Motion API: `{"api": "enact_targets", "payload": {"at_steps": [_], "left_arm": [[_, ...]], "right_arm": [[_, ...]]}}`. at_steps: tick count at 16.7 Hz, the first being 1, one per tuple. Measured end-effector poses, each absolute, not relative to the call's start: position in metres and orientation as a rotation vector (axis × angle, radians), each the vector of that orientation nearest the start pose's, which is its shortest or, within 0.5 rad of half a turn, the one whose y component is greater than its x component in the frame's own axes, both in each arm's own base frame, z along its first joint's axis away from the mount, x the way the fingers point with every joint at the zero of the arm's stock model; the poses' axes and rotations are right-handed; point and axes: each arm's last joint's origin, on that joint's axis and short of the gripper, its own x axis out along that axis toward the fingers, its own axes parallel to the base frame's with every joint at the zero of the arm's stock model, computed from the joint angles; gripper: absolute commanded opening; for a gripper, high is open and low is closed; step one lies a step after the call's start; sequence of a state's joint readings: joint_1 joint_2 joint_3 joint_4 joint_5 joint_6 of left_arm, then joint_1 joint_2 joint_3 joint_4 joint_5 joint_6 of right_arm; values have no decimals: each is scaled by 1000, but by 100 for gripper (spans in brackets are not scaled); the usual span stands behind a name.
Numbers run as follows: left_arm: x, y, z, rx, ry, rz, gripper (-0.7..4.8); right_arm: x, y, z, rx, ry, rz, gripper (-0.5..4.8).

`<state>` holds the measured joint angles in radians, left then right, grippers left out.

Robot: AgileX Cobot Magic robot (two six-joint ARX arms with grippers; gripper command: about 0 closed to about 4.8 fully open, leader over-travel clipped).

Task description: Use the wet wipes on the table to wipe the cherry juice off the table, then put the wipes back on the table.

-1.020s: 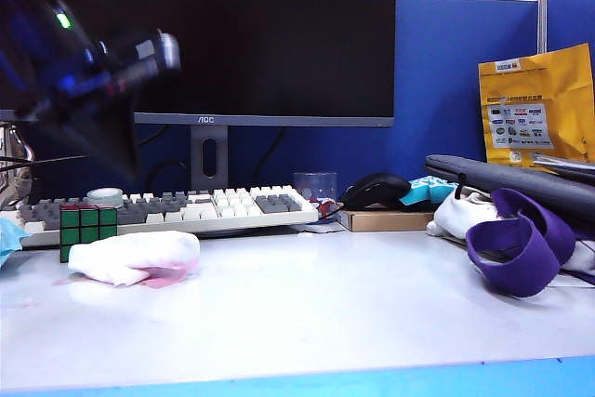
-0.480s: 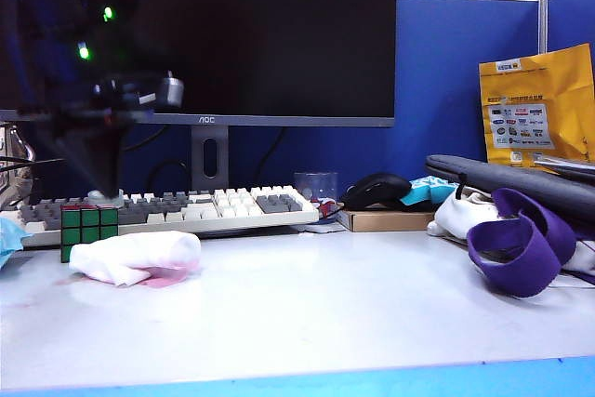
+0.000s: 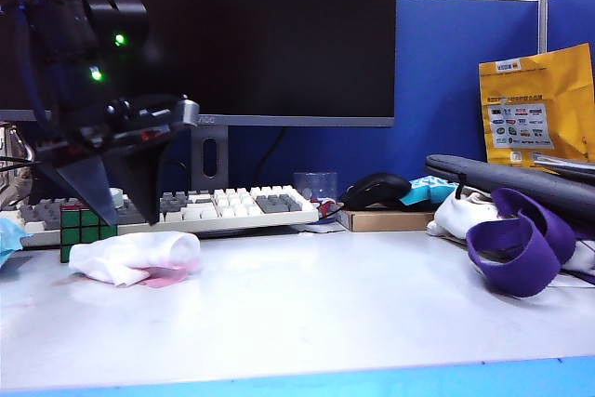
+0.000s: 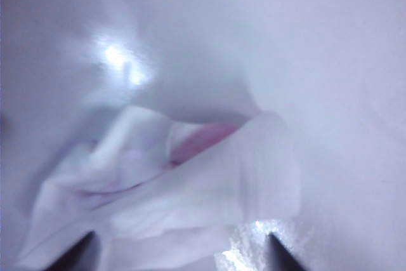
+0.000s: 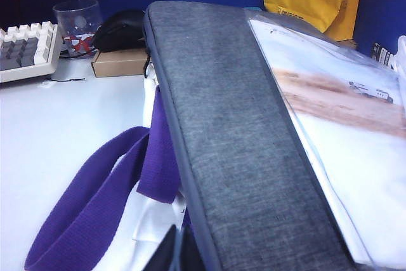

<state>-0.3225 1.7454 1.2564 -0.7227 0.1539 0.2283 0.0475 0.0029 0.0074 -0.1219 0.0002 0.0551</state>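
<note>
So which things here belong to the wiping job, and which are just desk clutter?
Job:
wet wipes, pink-stained, on the table
left gripper, open above the wipes
right gripper, shut, off by the grey sleeve

Clutter:
keyboard
Rubik's cube
mouse
purple strap
yellow packet

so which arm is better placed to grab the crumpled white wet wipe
Left. Its claw hangs open just above the crumpled white pink-stained wet wipe, fingertips straddling it in the left wrist view. The right claw is shut, far off by the grey fabric sleeve and purple strap.
</note>
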Motion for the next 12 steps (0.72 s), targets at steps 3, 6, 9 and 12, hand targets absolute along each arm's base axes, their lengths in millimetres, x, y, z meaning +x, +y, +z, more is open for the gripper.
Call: {"api": "enact_targets", "payload": {"at_steps": [3,6,9,12], "left_arm": [[329,-119,192,300,1226,-562,376],[333,-125,182,295,1231,-554,294],[337,-127,180,269,1212,-522,-11],[331,-124,178,292,1280,-469,-6]], "right_arm": [[97,5,154,53,118,44,-1],[97,5,154,53,118,44,-1],[97,5,154,52,118,44,-1],[97,5,154,52,118,44,-1]]}}
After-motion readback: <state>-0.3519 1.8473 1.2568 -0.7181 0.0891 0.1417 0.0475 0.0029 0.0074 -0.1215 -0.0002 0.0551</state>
